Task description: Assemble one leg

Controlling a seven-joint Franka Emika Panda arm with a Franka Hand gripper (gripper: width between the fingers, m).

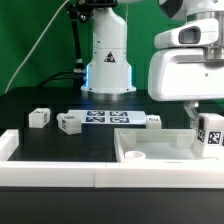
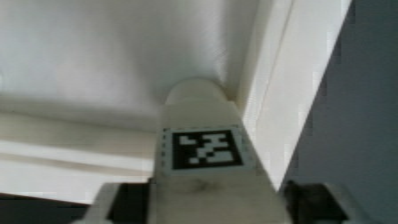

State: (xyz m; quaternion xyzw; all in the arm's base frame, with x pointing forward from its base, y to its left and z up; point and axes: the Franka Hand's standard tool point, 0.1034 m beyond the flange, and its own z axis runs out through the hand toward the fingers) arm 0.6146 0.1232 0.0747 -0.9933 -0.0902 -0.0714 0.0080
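Note:
My gripper is at the exterior view's right, shut on a leg, a white post with a black-and-white tag. It holds the leg upright over the right end of the large white tray-shaped part. In the wrist view the leg runs out from between my dark fingers, and my gripper is clamped on its near end. The leg's far tip sits close to an inner corner of the tray, beside its raised rim. I cannot tell whether the tip touches.
Three more legs lie on the black table: two at the left and one by the tray. The marker board lies before the arm's base. A white wall runs along the front.

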